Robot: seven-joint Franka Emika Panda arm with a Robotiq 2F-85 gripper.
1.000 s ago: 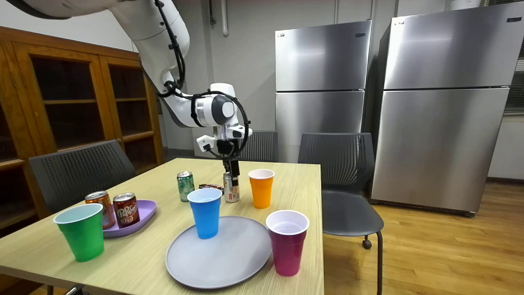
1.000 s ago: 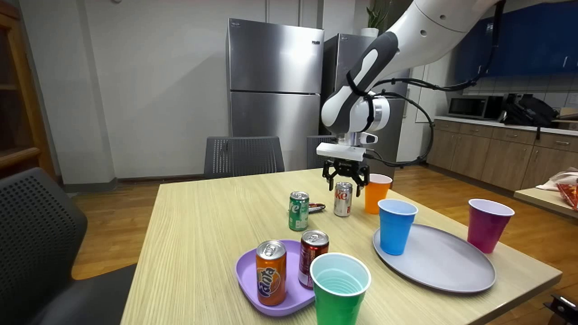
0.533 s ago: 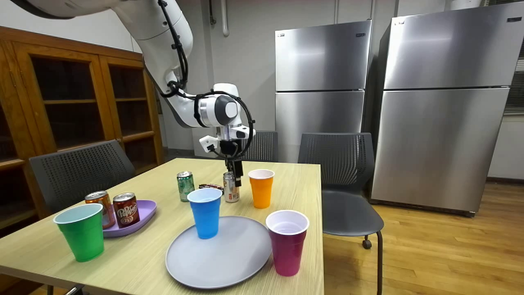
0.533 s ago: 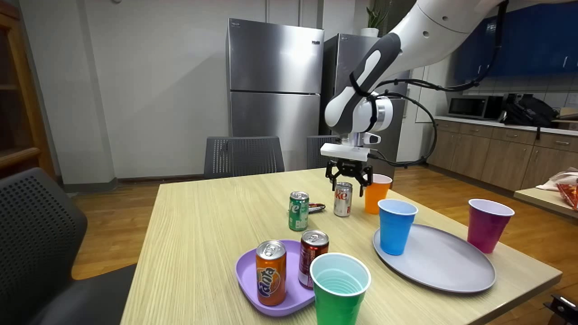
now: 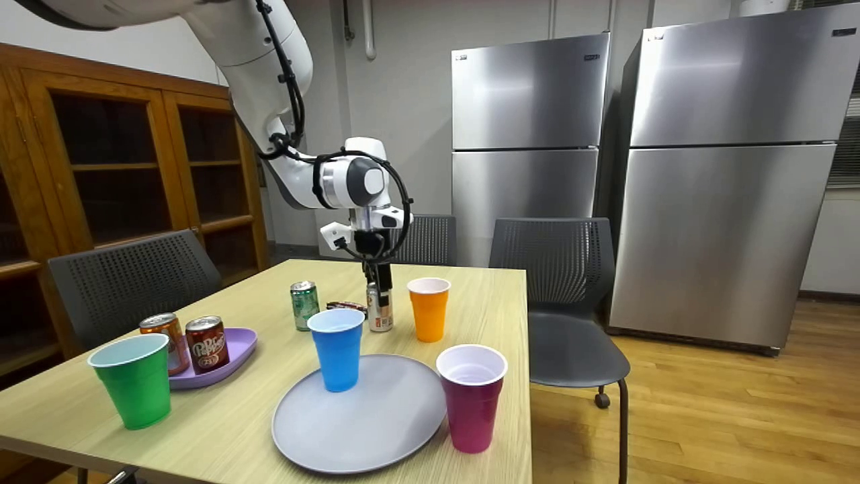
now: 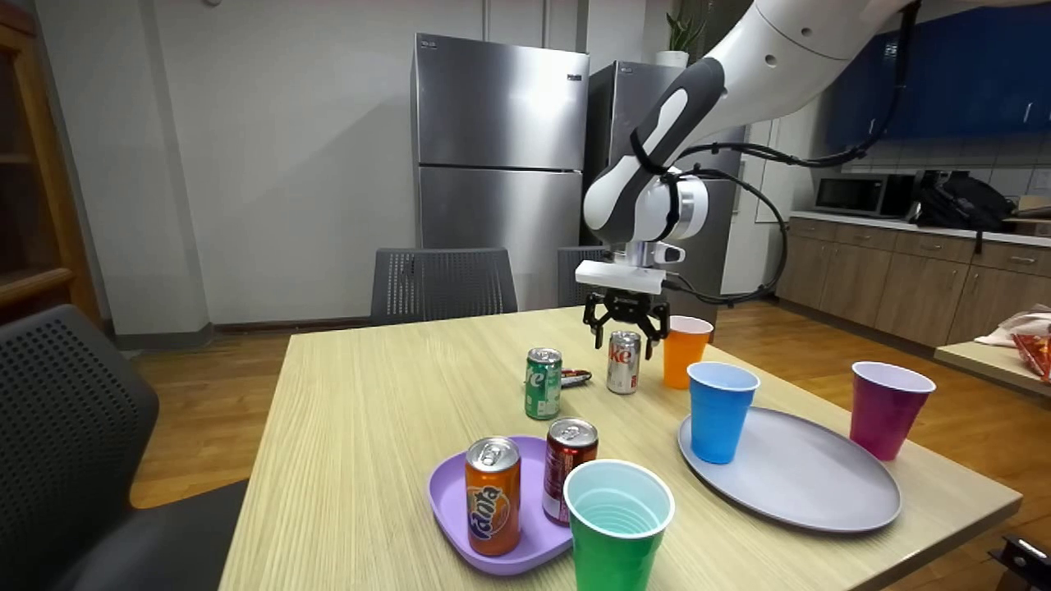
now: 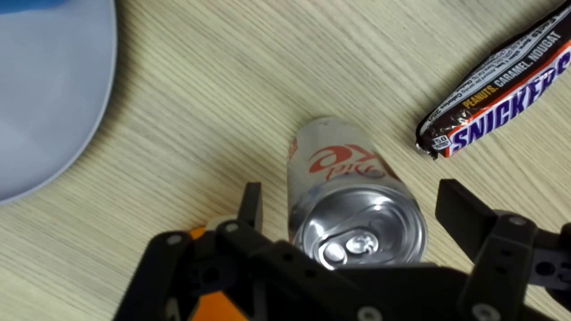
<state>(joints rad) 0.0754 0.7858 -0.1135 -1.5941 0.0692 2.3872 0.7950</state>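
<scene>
Since half a second ago, the gripper (image 6: 623,350) has shifted slightly left in both exterior views, its jaws still spread wide. The silver Diet Coke can (image 7: 339,162) stands unmoved and upright on the table (image 6: 394,427); in the wrist view it shows between the fingers (image 7: 466,218), a gap on each side. In both exterior views, the orange cup (image 6: 688,353) stays right of it, the Snickers bar (image 7: 499,96) left.

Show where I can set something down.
Bare: table left of Sprite can and purple tray in an exterior view; between green cup and gray plate. Crowded: around Diet Coke can, with open jaws, Snickers bar and orange cup close.
</scene>
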